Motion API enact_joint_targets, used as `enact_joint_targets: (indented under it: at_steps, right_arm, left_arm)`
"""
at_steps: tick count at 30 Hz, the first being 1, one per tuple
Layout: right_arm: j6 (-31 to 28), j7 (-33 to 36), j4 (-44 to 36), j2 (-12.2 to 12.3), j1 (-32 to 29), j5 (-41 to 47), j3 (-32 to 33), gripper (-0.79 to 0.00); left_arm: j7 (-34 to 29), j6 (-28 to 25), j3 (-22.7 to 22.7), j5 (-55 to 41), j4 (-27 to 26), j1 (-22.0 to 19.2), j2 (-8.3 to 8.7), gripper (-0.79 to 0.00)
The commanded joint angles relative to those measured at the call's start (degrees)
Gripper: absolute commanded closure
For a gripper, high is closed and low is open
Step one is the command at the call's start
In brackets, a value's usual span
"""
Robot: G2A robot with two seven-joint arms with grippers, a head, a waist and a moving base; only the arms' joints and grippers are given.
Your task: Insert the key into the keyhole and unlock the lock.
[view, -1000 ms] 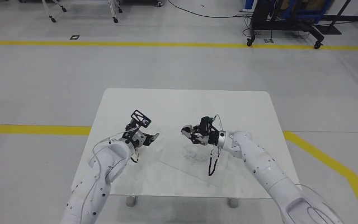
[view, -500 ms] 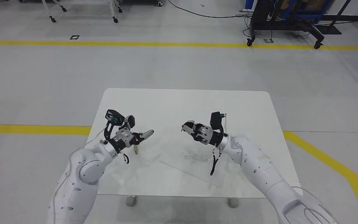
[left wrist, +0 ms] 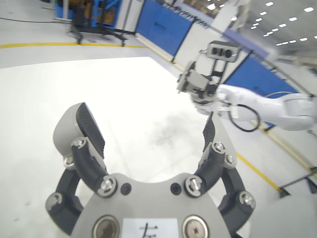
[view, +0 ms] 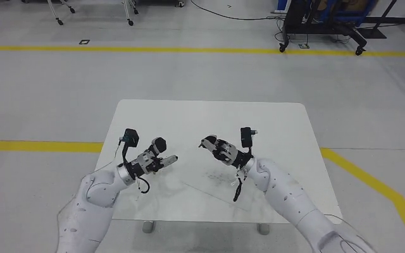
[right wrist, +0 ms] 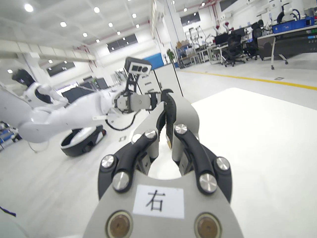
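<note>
The left gripper [left wrist: 146,115] is held wide open, with nothing between its ribbed pads [left wrist: 90,127]. The right gripper [right wrist: 166,102] is drawn almost together. A brass-coloured sliver [right wrist: 169,145] is seen low between its fingers; it may be the key, but that cannot be settled. The lock's place cannot be told either.

In the top view the two grippers are set facing each other above the middle of the white table [view: 278,120], the left gripper [view: 169,160] pointing along its long axis toward the right gripper [view: 205,141]. They are near but apart, with bare tabletop between them.

If the sliver is the key, the coming move is judged to turn on this head-on line, since a key is entered along its own length and then turned (any sideways offset would bind it). Neither arm is clearly the nearer to the gap.

Both grippers are kept well in from the table's edges, above a scuffed patch [view: 218,178], and open room is left on every side.
</note>
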Motion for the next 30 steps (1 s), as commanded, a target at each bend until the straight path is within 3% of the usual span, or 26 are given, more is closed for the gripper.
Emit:
enact_joint_targets:
  at_steps: [1,3,7,11,14,15,17,30]
  right_arm:
    - [0.0,0.48,-0.84,0.08,0.07,5.77,-2.0,0.0]
    - [0.0,2.15,-1.47,0.2,0.84,11.09,-4.66,0.0]
    - [0.0,5.93,-1.6,0.12,2.76,23.47,-10.57,0.0]
    - [0.0,9.92,-2.02,-0.02,4.62,31.88,-14.26,0.0]
    - [0.0,12.43,-2.36,0.04,5.83,36.29,-15.5,0.0]
    - [0.0,13.28,-2.47,0.08,6.14,37.32,-15.72,0.0]
    - [0.0,14.87,-2.19,0.12,6.73,39.16,-15.89,0.0]
    - [0.0,26.27,1.69,-1.75,8.11,48.84,-14.71,0.0]
  left_arm:
    - [-7.67,-2.48,1.65,-13.8,1.87,-1.58,0.72,-0.785]
    - [-15.82,-1.63,4.47,-26.46,2.95,-3.63,1.56,-0.785]
    - [-23.81,6.35,9.25,-43.34,2.07,-7.52,3.74,-0.785]
    - [-23.81,6.36,11.03,-43.29,2.78,-9.3,5.21,-0.785]
    - [-21.96,4.51,12.65,-42.06,3.91,-9.98,6.12,-0.52]
    - [-21.49,4.03,13.08,-41.51,4.29,-10.33,6.41,-0.4]
    - [-20.35,2.9,13.91,-40.58,5.13,-10.86,6.93,-0.357]
    - [-19.84,2.4,20.73,-43.52,10.77,-15.95,8.46,-0.314]
